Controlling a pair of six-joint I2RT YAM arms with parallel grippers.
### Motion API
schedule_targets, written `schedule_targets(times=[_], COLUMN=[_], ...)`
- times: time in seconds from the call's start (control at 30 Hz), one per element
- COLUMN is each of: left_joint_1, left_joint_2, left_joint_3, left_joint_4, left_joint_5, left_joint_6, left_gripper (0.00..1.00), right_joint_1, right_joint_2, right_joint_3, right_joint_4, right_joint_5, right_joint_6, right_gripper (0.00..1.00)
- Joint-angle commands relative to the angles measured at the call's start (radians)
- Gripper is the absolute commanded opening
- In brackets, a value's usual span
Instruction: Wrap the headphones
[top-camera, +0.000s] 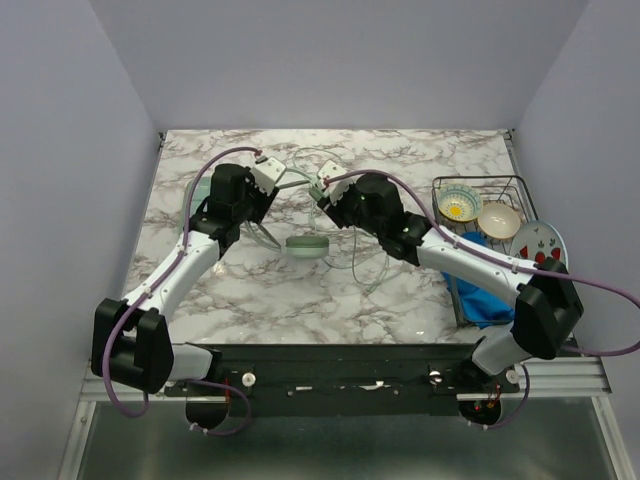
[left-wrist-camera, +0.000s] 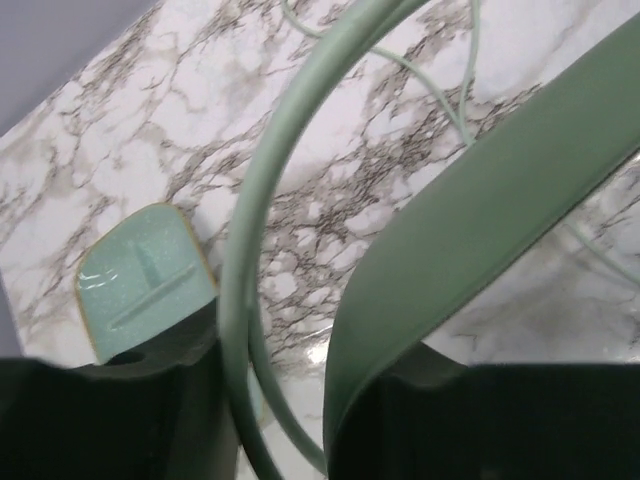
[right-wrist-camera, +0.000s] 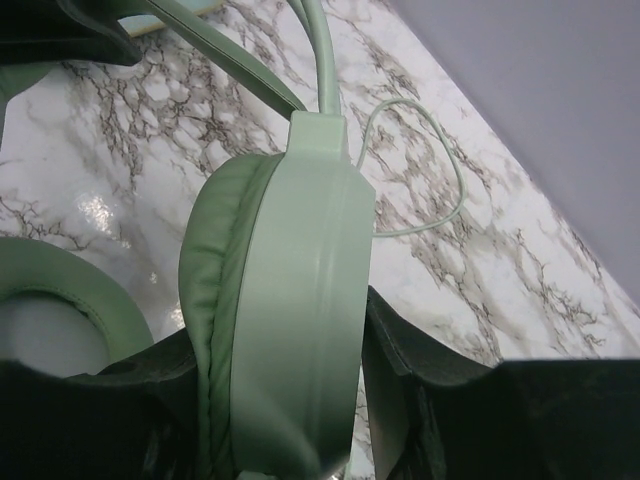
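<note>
- Headphones (top-camera: 307, 247): pale mint green, near the middle of the marble desk (top-camera: 260, 290). One ear cup hangs above the desk; the rest is raised between the two arms.
- Case (left-wrist-camera: 140, 285): flat and mint green. It lies on the desk at 9 o'clock from the left gripper in the left wrist view, apart from the headphones.
- Left gripper (top-camera: 272, 178): at 11 o'clock from the hanging ear cup in the top view.
- Left fingers (left-wrist-camera: 120, 420): these stand apart, with the broad headband (left-wrist-camera: 480, 220) and a thin hoop (left-wrist-camera: 250, 220) passing between them. The hoop lies against one finger and the band against the other. Whether they clamp cannot be told.
- Cable (left-wrist-camera: 470, 80): thin, trailing loose over the desk toward 12 o'clock.
- Right gripper (top-camera: 325, 190): at 12 o'clock from the hanging ear cup, just beside the left gripper.
- Right fingers (right-wrist-camera: 410, 400): these grasp the second ear cup (right-wrist-camera: 300, 250) on edge, one on each flat side, with its cushion facing 9 o'clock in the right wrist view. The hanging ear cup (right-wrist-camera: 50, 300) shows at 8 o'clock.
- Wire rack (top-camera: 480, 180): at the 3 o'clock side of the desk, holding two bowls (top-camera: 458, 205). A plate (top-camera: 540, 245) and a blue cloth (top-camera: 485, 300) are in it too.
</note>
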Motion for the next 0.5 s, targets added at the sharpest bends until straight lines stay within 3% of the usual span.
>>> schedule_targets(times=[0.0, 0.07, 0.17, 0.3, 0.4, 0.47], left_joint_1=[0.001, 0.001, -0.001, 0.001, 0.004, 0.025], left_joint_2=[-0.029, -0.036, -0.039, -0.044, -0.026, -0.003], left_joint_3=[-0.005, 0.001, 0.027, 0.076, 0.142, 0.185], left_joint_4=[0.015, 0.008, -0.020, -0.051, -0.100, -0.149], left_joint_5=[0.040, 0.056, 0.063, 0.028, -0.033, -0.079], left_joint_6=[-0.047, -0.065, -0.107, -0.173, -0.220, -0.251], left_gripper=[0.17, 0.01, 0.00, 0.00, 0.00, 0.00], right_joint_1=[0.000, -0.002, 0.000, -0.002, -0.002, -0.002], right_joint_2=[-0.029, -0.014, 0.017, 0.006, -0.032, -0.062], right_joint_3=[0.030, 0.039, 0.079, 0.124, 0.137, 0.133], right_joint_4=[0.043, 0.045, 0.037, 0.036, 0.031, 0.027], right_joint_5=[-0.010, -0.019, -0.030, -0.068, -0.142, -0.171], right_joint_6=[0.026, 0.021, 0.026, 0.044, 0.050, 0.057], right_gripper=[0.01, 0.01, 0.02, 0.70, 0.93, 1.00])
